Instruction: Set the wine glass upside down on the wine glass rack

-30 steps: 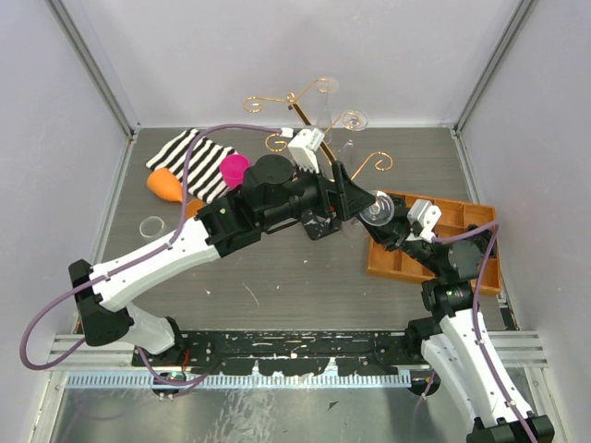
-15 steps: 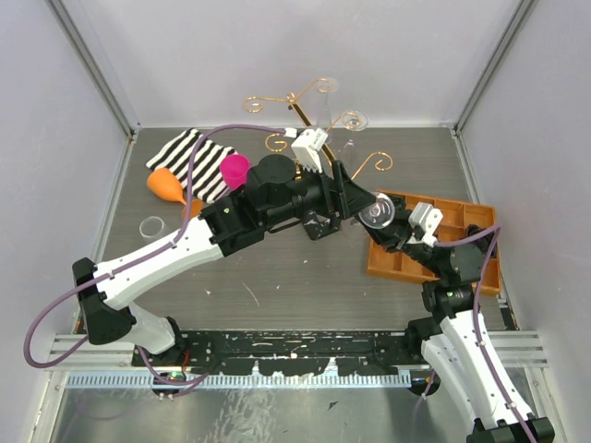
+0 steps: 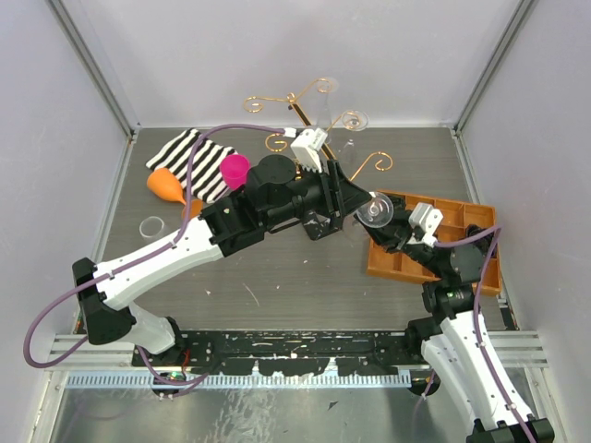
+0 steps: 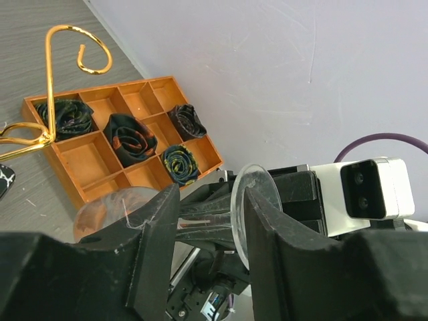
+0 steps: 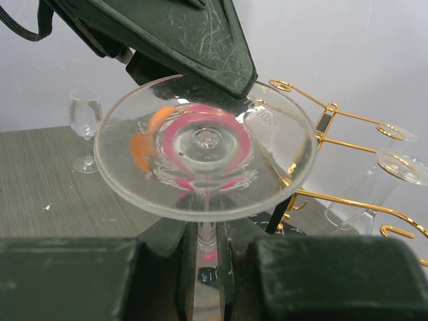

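Observation:
The wine glass (image 3: 376, 212) lies tilted in the air between both grippers, over the left edge of the orange tray. My right gripper (image 3: 394, 231) is shut on its stem (image 5: 207, 234), with the round foot (image 5: 204, 157) facing the right wrist camera. My left gripper (image 3: 358, 203) is half open, its fingers (image 4: 157, 234) straddling the rim of the foot (image 4: 251, 207); the bowl (image 4: 107, 214) shows past them. The gold wire wine glass rack (image 3: 300, 101) stands behind, with glasses hanging on it (image 5: 394, 167). One curled arm (image 4: 67, 30) shows in the left wrist view.
The orange compartment tray (image 3: 462, 221) holds rolled ties (image 4: 127, 137) at the right. A striped cloth (image 3: 189, 161), a pink cup (image 3: 235, 169) and an orange object (image 3: 164, 185) lie at the back left. A clear glass (image 3: 150, 225) stands at the left.
My left gripper has closed about halfway round the rim of the glass foot. The right gripper and the glass have hardly moved.

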{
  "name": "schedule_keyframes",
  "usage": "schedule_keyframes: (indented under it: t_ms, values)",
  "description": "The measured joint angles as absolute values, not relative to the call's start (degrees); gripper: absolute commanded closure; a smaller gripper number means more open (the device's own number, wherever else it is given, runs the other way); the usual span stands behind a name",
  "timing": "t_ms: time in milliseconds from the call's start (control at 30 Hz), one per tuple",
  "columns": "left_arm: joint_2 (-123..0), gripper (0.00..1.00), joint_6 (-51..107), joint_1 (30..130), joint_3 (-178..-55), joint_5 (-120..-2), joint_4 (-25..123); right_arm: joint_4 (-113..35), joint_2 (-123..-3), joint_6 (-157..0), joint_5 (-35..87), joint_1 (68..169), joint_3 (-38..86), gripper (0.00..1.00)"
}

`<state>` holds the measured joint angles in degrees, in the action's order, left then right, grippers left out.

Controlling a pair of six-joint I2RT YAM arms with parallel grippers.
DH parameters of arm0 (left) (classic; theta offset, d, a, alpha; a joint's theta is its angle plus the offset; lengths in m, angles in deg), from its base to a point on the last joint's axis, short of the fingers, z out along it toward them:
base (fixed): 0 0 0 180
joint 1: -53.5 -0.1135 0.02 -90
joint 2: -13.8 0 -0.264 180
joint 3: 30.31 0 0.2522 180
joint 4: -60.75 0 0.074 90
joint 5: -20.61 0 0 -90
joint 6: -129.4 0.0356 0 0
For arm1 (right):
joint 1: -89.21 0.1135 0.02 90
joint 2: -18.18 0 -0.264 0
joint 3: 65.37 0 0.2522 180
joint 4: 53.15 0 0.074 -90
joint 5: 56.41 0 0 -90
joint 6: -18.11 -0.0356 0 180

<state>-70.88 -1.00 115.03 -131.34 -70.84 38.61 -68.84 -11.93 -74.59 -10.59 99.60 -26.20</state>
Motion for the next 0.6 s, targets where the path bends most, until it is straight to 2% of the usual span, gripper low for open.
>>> schedule_keyframes:
  t_ms: [200,600]
  values:
    - [-70.68,0.56,-0.70,115.06,-131.31,-72.11,38.56,-68.32,-11.71,-74.59,-10.16,99.60,-26.20,0.99]
    - [-67.84,0.56,0.35,115.08,-129.92,-76.59,38.28,-68.51,-11.28,-74.61,-9.72,99.60,-26.20,0.99]
